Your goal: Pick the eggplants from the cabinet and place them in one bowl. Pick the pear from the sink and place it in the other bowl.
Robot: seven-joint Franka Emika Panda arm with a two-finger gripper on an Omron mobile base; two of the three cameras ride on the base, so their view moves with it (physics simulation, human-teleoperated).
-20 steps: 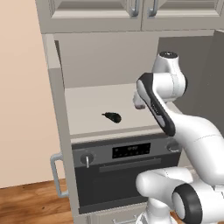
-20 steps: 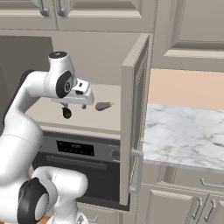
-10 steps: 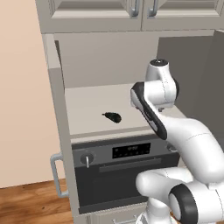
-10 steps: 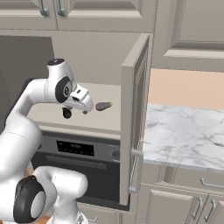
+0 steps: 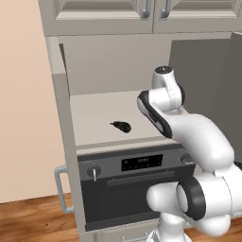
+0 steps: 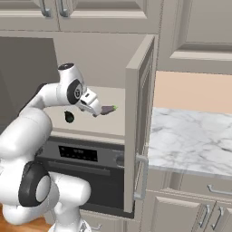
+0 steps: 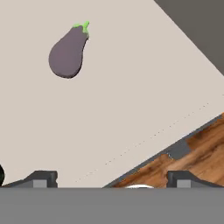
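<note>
Since 1 second ago, we see that the arm has swung further into the open cabinet [image 6: 139, 81], its upper link now folded lower over the shelf [image 5: 94, 123]. We are looking at a white robot arm reaching into a pale cabinet above a built-in oven [image 5: 127, 189].

From the left base view, 1 dark eggplant [image 5: 121, 126] lies on the shelf, left of the arm and well apart from it. From the right base view, that same dark eggplant [image 6: 69, 117] shows just below the arm, and a 2nd, purple eggplant [image 6: 108, 109] with a green stem lies on the shelf just beside the hand, near the open cabinet door.

Through the hand view, the purple eggplant [image 7: 68, 51] lies on the pale shelf toward the upper left, stem pointing up and right. We see the gripper [image 7: 109, 178] with its 2 fingertips [image 7: 41, 178] spread wide, with nothing between them, and well apart from the eggplant. Beyond the shelf edge, wooden floor [image 7: 192, 153] shows at the lower right.

A marble counter [image 6: 190, 140] sits to the right of the cabinet.
</note>
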